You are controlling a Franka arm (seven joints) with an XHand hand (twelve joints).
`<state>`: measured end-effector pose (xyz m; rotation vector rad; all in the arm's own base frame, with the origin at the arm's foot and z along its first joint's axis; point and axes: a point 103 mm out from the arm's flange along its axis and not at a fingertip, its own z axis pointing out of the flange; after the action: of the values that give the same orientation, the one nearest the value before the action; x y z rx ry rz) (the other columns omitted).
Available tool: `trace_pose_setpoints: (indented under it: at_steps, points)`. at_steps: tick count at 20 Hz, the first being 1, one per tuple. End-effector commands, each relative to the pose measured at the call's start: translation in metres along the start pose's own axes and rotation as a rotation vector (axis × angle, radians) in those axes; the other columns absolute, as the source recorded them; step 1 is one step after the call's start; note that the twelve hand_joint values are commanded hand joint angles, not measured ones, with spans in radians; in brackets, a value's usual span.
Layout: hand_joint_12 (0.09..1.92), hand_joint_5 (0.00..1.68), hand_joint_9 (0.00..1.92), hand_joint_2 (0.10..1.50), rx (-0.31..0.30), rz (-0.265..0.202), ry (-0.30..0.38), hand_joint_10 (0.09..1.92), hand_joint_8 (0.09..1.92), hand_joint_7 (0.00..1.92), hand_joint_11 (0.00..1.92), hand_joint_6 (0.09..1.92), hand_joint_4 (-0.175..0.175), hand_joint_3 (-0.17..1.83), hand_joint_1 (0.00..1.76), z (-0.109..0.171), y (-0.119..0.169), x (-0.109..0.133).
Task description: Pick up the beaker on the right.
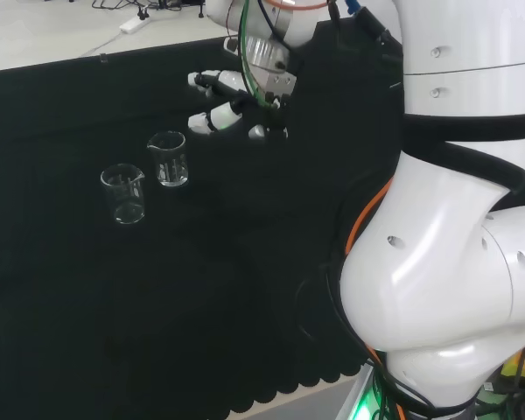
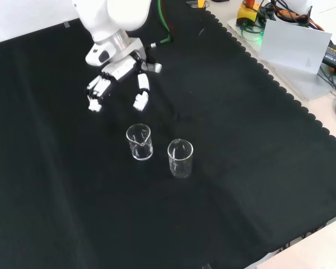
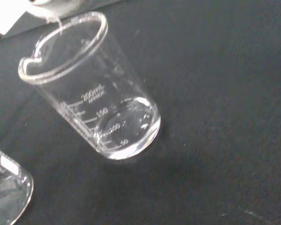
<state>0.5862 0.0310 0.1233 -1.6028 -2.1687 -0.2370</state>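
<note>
While the hand (image 1: 245, 105) is held above the counter (image 1: 245, 306) with fingers (image 2: 140, 100) apart, the nearer beaker (image 1: 168, 158) should be approached squarely, its neighbour (image 1: 124, 193) left untouched.

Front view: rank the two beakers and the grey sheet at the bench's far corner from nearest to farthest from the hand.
1. Left beaker, just below the hand, which hangs open.
2. Right beaker, beside the first and further down the view.
3. Grey sheet, off the cloth at the upper right.

in the wrist view the second beaker (image 3: 7, 192) is cut off at the edge.
</note>
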Motion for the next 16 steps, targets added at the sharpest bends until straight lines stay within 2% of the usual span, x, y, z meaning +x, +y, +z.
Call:
trace_pose_setpoints:
  at_steps: [1,5,9,12,16]
  points:
    - [1.23,0.22,0.31,0.61,0.012,-0.053,0.094,0.66,0.57,0.16,0.0,0.09,-0.025,0.57,0.75,0.028,0.012,-0.003]
    - [1.23,0.22,0.31,0.59,0.032,-0.081,0.125,0.66,0.57,0.16,0.0,0.09,-0.025,0.57,0.73,0.037,0.012,-0.005]
    - [1.23,0.21,0.32,0.56,0.049,-0.137,0.163,0.66,0.57,0.16,0.0,0.09,-0.025,0.57,0.69,0.048,0.01,0.003]
    - [1.24,0.22,0.36,0.55,0.048,-0.189,0.233,0.66,0.59,0.2,0.0,0.09,-0.029,0.56,0.68,0.06,0.011,0.01]
    - [1.27,0.23,0.4,0.54,0.044,-0.221,0.276,0.65,0.6,0.24,0.0,0.09,-0.031,0.55,0.7,0.074,0.011,0.012]
